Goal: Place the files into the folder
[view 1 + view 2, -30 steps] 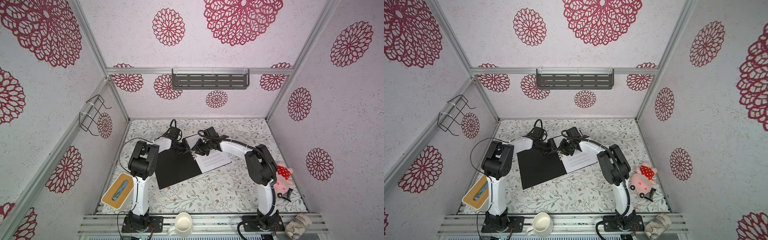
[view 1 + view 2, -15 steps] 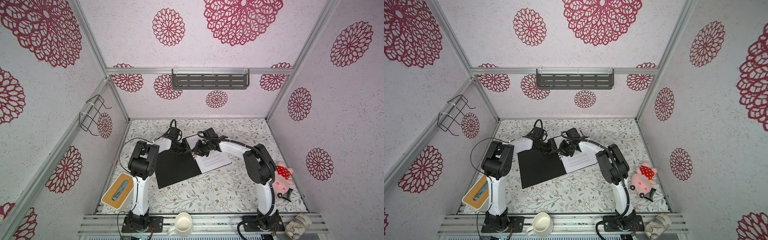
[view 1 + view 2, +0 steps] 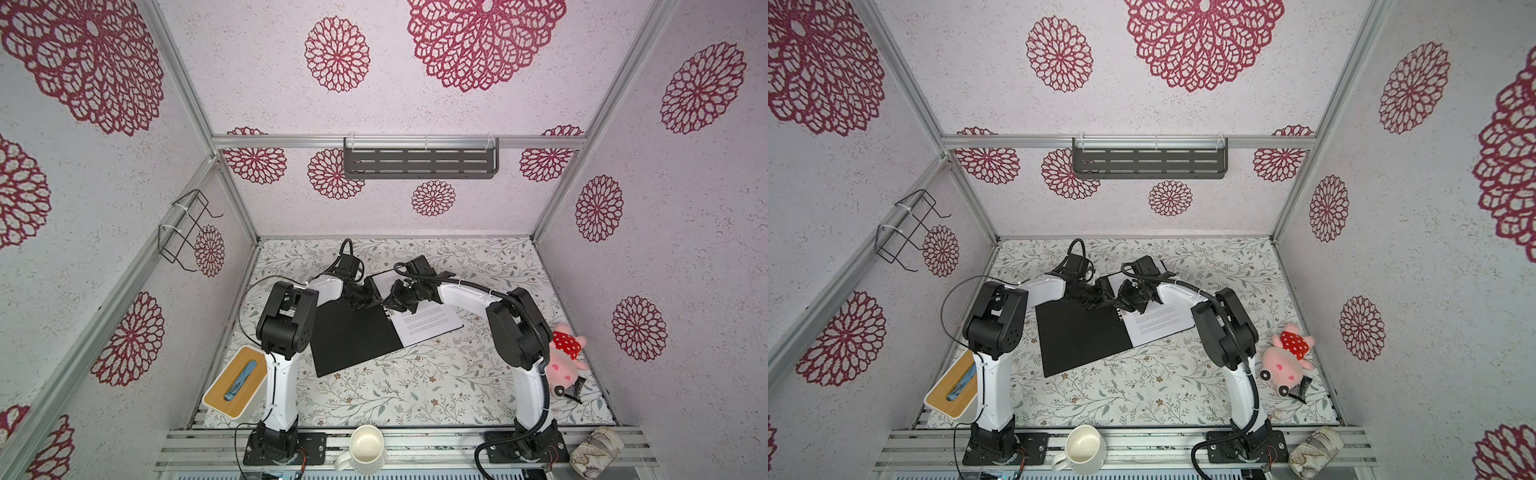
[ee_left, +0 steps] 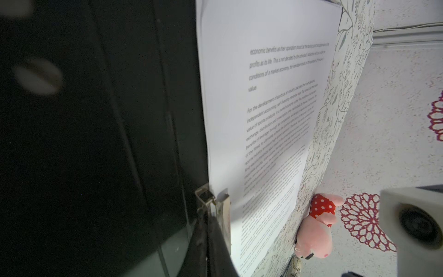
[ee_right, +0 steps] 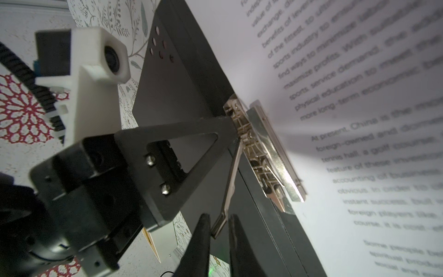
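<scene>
Right claw (image 5: 218,217): narrow, with its two black fingertips (image 5: 202,230) on either side of the free end of the clip lever (image 5: 231,172). Whether they pinch it cannot be told.

Left claw (image 5: 226,120): closed and holding nothing. Its tip is set against the hinge end of the metal clip (image 5: 271,153). In both top views the two claws are just beside each other over the folder's spine.

Clip: bright metal, fixed along the spine, with the lever raised off it.

Folder (image 3: 353,336): lies open and flat on the surface (image 3: 415,386), black inside up. The left leaf is bare, with small round holes at one corner.

Files (image 3: 432,320): white sheets on the right leaf, one long edge against the clip. The top sheet carries printed text. The number of sheets cannot be told.

Other items:
- Pink plush pig (image 3: 565,361), at the right edge of the surface, well apart from the folder.
- Wood-topped tissue box (image 3: 237,382), at the left edge beside the left arm's base.
- White mug (image 3: 365,451), on the front rail.
- Grey slotted shelf (image 3: 419,162), on the back wall.
</scene>
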Controlling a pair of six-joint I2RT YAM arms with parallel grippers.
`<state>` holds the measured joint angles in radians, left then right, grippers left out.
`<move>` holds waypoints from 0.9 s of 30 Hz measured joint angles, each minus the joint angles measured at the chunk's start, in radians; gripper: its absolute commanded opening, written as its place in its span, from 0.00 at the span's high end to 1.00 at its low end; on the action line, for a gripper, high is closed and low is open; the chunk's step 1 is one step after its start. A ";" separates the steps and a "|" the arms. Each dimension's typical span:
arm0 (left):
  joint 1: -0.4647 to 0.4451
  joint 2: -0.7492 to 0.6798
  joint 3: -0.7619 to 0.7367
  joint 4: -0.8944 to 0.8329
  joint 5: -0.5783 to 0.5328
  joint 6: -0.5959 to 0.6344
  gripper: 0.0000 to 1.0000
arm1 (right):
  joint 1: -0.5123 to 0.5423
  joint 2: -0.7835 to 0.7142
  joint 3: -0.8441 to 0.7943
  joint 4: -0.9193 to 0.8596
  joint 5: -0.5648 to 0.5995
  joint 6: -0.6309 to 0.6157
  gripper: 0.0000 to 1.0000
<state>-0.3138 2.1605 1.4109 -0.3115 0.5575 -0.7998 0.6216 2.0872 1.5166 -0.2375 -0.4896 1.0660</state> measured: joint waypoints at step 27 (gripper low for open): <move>0.000 0.000 -0.002 0.000 0.006 0.000 0.95 | -0.003 -0.008 -0.130 0.091 -0.035 0.001 1.00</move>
<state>-0.3134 2.1605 1.4090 -0.3119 0.5632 -0.7994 0.6182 2.0789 1.3869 -0.1467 -0.5251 1.0672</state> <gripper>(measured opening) 0.056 0.051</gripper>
